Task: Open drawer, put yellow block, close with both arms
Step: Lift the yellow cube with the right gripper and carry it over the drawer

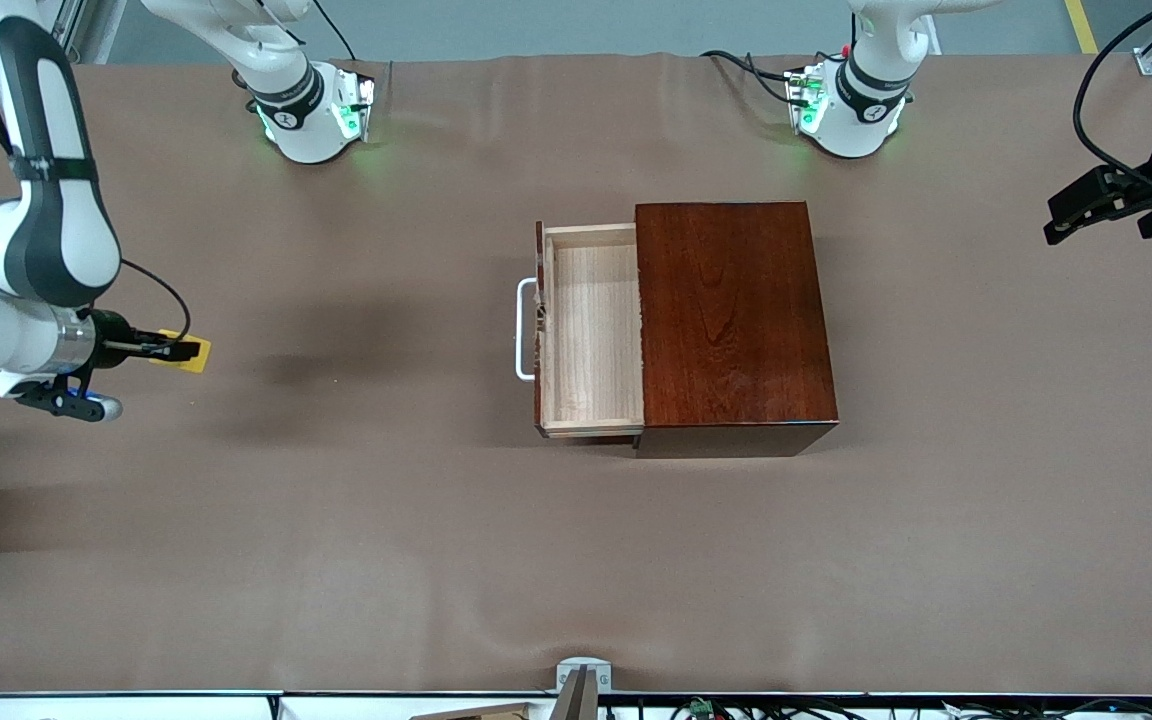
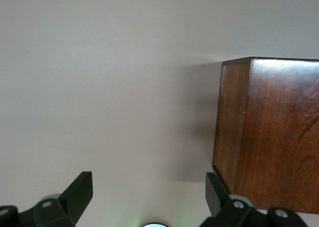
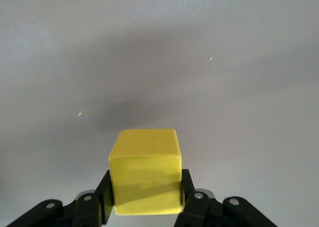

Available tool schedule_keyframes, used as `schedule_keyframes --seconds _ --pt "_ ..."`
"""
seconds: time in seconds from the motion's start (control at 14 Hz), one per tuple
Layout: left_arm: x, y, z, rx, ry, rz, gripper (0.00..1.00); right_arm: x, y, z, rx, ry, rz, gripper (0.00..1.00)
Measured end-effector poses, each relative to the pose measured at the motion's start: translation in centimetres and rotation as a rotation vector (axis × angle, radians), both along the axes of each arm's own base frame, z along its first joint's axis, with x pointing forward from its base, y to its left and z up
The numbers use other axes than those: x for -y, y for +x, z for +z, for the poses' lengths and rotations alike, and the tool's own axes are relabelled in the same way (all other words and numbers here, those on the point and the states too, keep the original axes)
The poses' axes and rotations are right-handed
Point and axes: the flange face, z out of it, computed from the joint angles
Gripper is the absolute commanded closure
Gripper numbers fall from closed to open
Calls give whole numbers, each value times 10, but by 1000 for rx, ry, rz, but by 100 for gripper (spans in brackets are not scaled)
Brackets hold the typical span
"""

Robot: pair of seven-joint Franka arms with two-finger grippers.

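Observation:
The reddish-brown wooden box (image 1: 731, 320) stands mid-table. Its drawer (image 1: 591, 330) is pulled out toward the right arm's end; the light-wood tray is empty and the white bar handle (image 1: 521, 330) faces that end. My right gripper (image 1: 174, 350) is shut on the yellow block (image 1: 191, 353) and holds it above the bare table near the right arm's end, well apart from the drawer. In the right wrist view the block (image 3: 144, 169) sits between both fingers (image 3: 103, 194). My left gripper (image 1: 1061, 220) is open and empty, raised over the left arm's end. The left wrist view shows the box's closed end (image 2: 269, 137).
The table is covered with a brown cloth (image 1: 356, 520). The two arm bases (image 1: 311, 115) (image 1: 851, 110) stand at the edge farthest from the front camera. A small metal bracket (image 1: 581, 680) sits at the nearest edge.

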Motion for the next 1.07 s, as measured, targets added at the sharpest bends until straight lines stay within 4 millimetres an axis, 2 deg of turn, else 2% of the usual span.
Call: schedule_keyframes --seconds 0.28,0.57,0.71,1.07 --pt "-2 0 0 0 0 3 0 -33 -13 35 -36 5 -74 100" --pt "-3 -1 1 2 0 5 0 -80 -26 64 -68 -31 -158 100" --pt "-9 -2 3 3 0 16 0 -111 -33 78 -75 -61 -228 100" --pt "-11 -5 12 15 0 19 0 -210 -49 97 -76 -183 -434 100"
